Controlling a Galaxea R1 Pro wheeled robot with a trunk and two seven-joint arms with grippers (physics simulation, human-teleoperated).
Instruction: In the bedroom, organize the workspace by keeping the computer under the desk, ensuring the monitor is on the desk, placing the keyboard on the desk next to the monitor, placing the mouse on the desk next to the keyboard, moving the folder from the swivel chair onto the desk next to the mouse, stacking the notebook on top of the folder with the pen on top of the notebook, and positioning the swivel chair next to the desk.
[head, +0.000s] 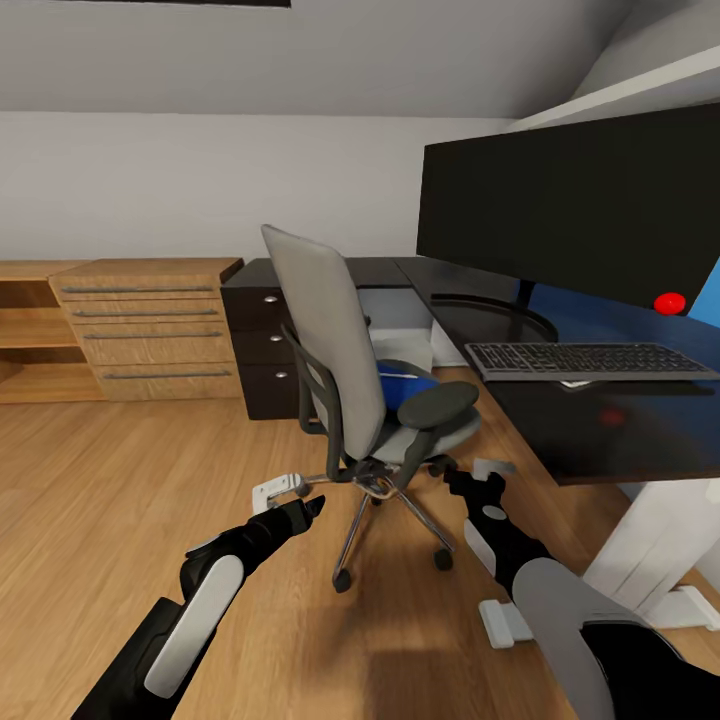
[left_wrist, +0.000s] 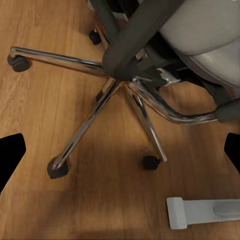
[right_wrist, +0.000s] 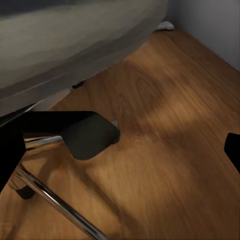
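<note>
The grey swivel chair (head: 335, 330) stands on the wood floor, side-on to the black desk (head: 600, 430). The blue folder (head: 408, 384) lies on its seat. On the desk stand the wide monitor (head: 570, 205) and, in front of it, the keyboard (head: 585, 360). The light-grey computer (head: 400, 318) sits under the desktop behind the chair. My left gripper (head: 295, 497) is open, low beside the chrome chair base (left_wrist: 117, 87). My right gripper (head: 478, 478) is open, under the seat (right_wrist: 75, 45) near an armrest (head: 437, 404). Mouse and notebook are out of view; the pen lies on the folder.
A black three-drawer unit (head: 260, 350) holds up the desk's far end. A light-wood drawer chest (head: 150, 325) and shelving (head: 25, 340) line the back wall. The desk's white leg (head: 650, 550) and its foot (left_wrist: 200, 212) are close to my right arm. Open floor lies to the left.
</note>
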